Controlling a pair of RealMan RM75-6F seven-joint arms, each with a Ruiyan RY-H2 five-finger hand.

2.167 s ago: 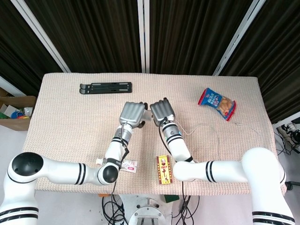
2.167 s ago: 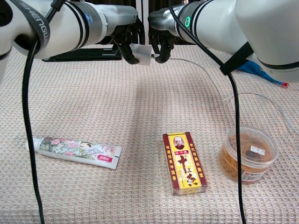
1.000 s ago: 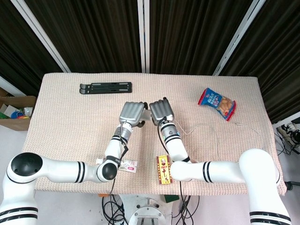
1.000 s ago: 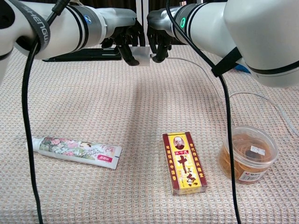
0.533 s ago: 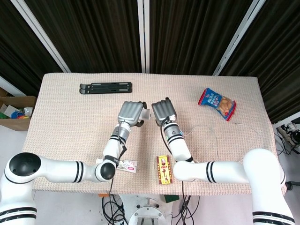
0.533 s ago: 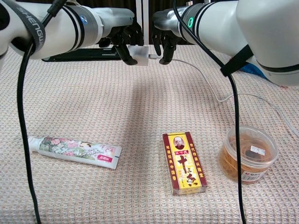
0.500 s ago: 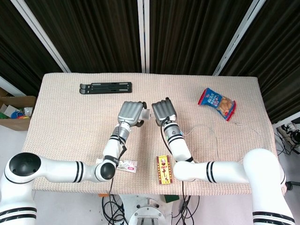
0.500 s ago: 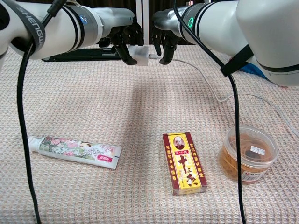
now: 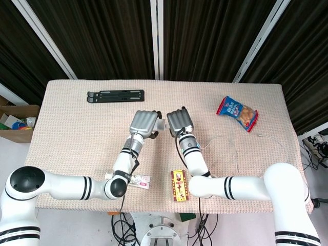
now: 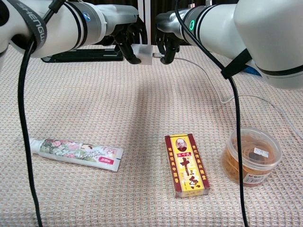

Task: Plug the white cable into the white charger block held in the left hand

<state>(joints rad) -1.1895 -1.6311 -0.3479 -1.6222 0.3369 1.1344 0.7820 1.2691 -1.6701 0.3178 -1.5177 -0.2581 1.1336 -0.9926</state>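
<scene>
Over on the left, the left robot hand [image 10: 129, 41] hangs above the far middle of the beige woven-cloth table [image 10: 94, 113], its dark fingers closed round a small white plastic charger block [image 10: 142, 53] that sticks out toward the other hand. Just beside it, the right robot hand [image 10: 166, 46] has its fingers curled down and pinches the plug end of a thin white cable [image 10: 208, 75]; the rest of that cable trails off to the right in loose loops across the cloth. From the chest view the plug tip sits right at the block's near face, touching it or very nearly so, and I can't tell whether it has entered the port at all. From the head view the two hands are side by side with only a sliver of the block between them.

So the step in hand looks to be the insertion itself. What it seems to need next is a straight, level push of the plug into the socket while the left hand keeps the block steady; if the plug is a touch off the port, a small correction first would be wise.
</scene>
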